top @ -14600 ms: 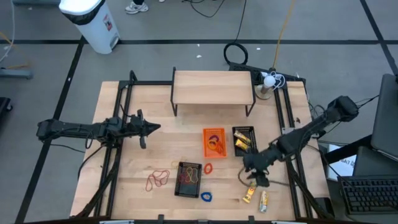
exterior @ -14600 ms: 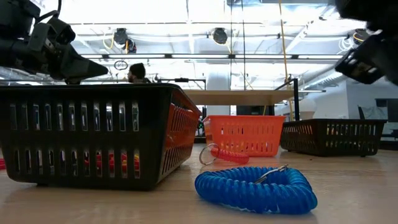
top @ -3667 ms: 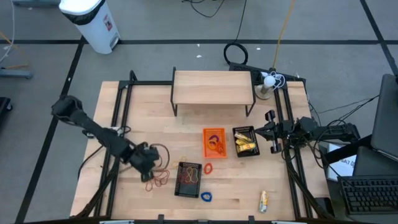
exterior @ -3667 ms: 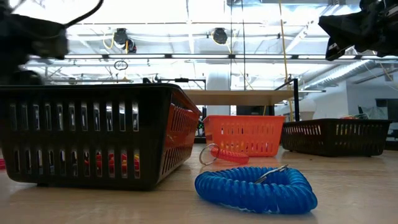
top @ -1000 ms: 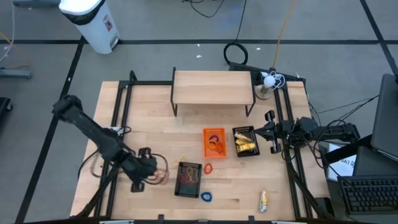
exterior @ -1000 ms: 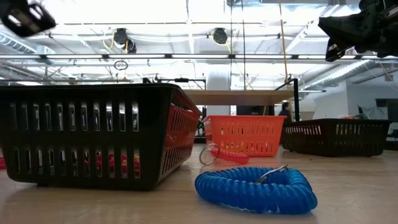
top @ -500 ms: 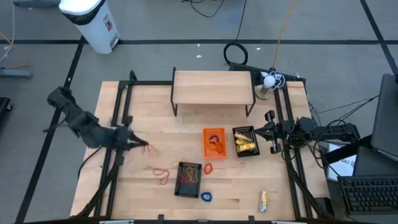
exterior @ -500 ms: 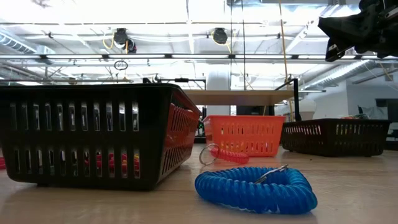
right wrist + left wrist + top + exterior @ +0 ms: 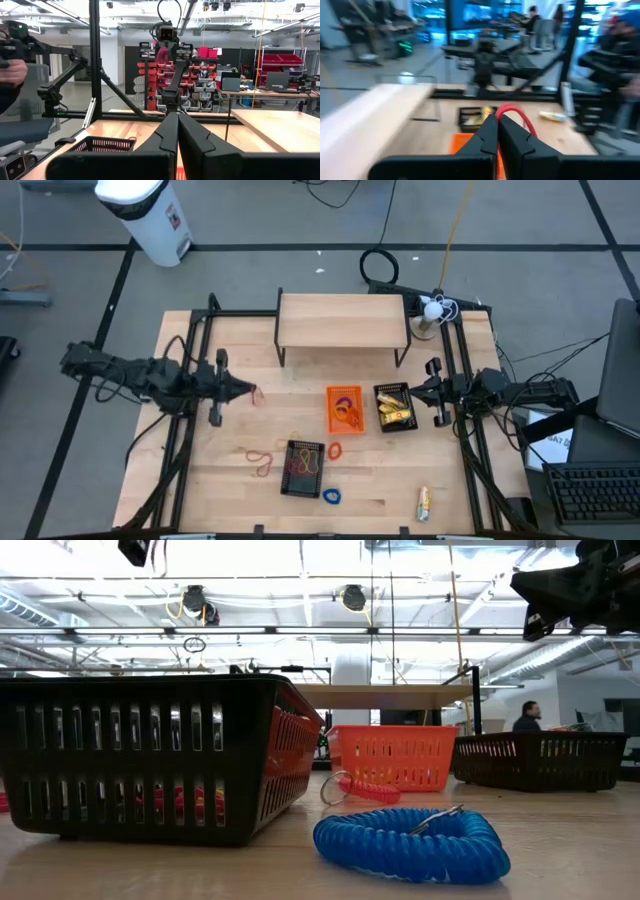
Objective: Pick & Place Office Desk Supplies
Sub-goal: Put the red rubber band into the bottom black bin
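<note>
Red rubber band (image 9: 517, 116) pinched in left gripper (image 9: 243, 390) fingers above table (image 9: 240, 430); right gripper (image 9: 417, 392), fingers clenched empty, beside black basket (image 9: 394, 408).

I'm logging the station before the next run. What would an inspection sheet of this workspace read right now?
Surface: wooden table with a small wooden shelf at the back.
Job's things: black basket, orange basket, second black basket holding yellow packets; loose rubber bands, red coil, blue coil, one yellow packet.
Clutter: a lamp with a white cable at the back right of the table.
Grippers: left gripper shut on a red rubber band, raised; right gripper shut, empty, beside the second black basket.
Cables: coiled black cable on the floor behind.
Surroundings: white bin; a person in the room.
</note>
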Available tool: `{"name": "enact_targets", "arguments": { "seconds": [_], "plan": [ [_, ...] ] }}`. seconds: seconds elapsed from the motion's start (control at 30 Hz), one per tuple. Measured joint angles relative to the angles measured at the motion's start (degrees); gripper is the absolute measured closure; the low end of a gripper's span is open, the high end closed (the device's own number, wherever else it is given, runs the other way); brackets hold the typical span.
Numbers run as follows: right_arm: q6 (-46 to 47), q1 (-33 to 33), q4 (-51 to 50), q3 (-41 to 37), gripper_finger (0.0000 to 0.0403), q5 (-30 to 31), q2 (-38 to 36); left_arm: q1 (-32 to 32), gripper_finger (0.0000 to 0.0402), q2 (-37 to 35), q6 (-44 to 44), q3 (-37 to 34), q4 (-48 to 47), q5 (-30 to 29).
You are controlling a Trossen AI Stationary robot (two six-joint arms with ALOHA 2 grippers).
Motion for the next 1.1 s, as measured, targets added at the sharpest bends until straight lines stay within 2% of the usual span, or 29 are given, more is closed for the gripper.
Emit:
{"name": "enact_targets", "arguments": {
  "seconds": [0.2, 0.3, 0.4, 0.73, 0.87, 1.1],
  "plan": [
    [0.01, -0.01, -0.34, 0.00, 0.0399, 0.00, 0.18, 2.69, 0.0398, -7.42, 2.66, -0.02, -4.97, -1.01],
    [-0.06, 0.01, -0.39, 0.00, 0.0399, 0.00, 0.22, 2.92, 0.0400, -12.27, 1.60, -0.63, -9.38, -3.98],
    [-0.01, 0.00, -0.31, 0.00, 0.0399, 0.03, 0.22, 2.97, 0.0398, -17.13, 0.08, -3.78, -10.76, -6.69],
    [0.01, -0.01, 0.40, 0.00, 0.0399, 0.18, 0.27, 2.93, 0.0399, -30.59, -3.42, -15.74, -9.54, -6.73],
    [0.01, 0.00, 0.38, 0.00, 0.0399, 0.22, 0.27, 2.90, 0.0400, -33.85, -4.00, -18.52, -9.61, -6.68],
    [0.05, -0.01, 0.32, 0.00, 0.0399, 0.11, 0.43, 2.86, 0.0400, -33.84, -3.94, -19.43, -10.51, -6.87]
  ]
}}
